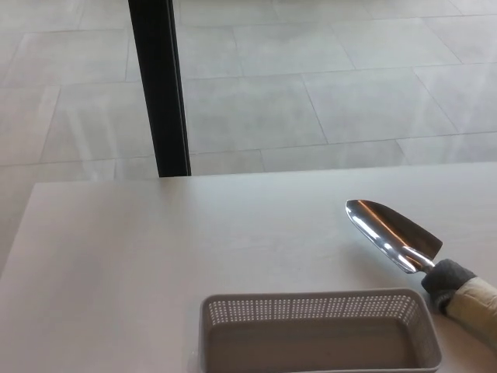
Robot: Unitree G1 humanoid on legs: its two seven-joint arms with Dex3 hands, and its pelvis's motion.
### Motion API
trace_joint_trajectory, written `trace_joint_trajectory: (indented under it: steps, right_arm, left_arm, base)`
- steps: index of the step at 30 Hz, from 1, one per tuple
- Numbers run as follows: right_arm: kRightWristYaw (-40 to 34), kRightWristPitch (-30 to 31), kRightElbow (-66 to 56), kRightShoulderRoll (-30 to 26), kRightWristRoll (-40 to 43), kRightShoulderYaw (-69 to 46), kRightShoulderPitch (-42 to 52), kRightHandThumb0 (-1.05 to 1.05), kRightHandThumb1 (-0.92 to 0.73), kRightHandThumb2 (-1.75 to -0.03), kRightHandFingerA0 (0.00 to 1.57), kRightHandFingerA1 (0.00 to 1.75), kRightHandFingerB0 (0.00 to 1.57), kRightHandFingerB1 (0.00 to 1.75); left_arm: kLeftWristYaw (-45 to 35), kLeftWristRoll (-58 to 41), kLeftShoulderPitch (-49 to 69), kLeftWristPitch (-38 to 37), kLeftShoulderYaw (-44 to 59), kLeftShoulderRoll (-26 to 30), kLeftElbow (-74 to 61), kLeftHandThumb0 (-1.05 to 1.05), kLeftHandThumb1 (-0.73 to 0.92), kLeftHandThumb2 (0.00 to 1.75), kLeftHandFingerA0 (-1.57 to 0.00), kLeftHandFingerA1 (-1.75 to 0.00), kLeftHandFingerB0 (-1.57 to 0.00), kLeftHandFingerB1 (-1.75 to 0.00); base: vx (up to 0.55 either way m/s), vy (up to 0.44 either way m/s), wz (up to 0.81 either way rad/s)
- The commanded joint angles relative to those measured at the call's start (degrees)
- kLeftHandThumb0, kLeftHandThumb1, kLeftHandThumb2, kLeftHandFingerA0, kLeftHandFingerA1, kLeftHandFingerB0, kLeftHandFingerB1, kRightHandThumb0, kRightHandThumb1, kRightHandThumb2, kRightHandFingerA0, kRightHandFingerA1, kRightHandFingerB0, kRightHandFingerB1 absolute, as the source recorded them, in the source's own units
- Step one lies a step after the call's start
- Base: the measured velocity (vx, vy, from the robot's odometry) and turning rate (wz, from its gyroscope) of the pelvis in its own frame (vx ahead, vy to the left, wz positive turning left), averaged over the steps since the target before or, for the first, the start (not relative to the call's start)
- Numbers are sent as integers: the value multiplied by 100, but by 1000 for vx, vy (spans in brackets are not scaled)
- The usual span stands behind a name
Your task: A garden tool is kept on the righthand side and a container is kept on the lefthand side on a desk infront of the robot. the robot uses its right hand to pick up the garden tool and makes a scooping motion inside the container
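A garden trowel lies on the white desk at the right, its shiny metal blade (390,232) pointing up and to the left. Its handle (466,298) is grey at the neck and tan further back, and it runs off the picture's right edge. A grey perforated plastic container (320,309) stands at the bottom centre, just left of the trowel's handle; its inside looks empty and its near side is cut off by the picture's edge. Neither of my hands shows in the head view.
The white desk (140,264) reaches its far edge about mid-picture. Beyond it lies a grey tiled floor (311,85). A black vertical post (159,85) rises behind the desk at left of centre.
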Motion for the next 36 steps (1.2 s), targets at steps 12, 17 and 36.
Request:
trace_joint_trajectory:
  steps: [12,17,36]
  right_arm:
    - [-101,829,1158,-1563,1316,-1340,-1431,-91,-68,-99,0,10,0,3]
    - [-390,907,1229,-2320,1598,-1766,-2438,-99,-70,-95,0,10,0,0]
    - [1035,1753,-4207,-1980,-229,2213,-2202,-98,-72,-105,0,11,2,6]
  left_arm:
    - [-451,-515,228,-344,387,546,316,-43,71,61,-59,-66,-33,-49]
    - [-434,-493,210,-328,379,603,378,-49,53,88,-61,-71,-35,-58]
    - [-494,-861,-86,-327,616,276,-249,-52,68,59,-66,-64,-40,-52]
  base:
    - [0,0,0]
    - [0,0,0]
    - [0,0,0]
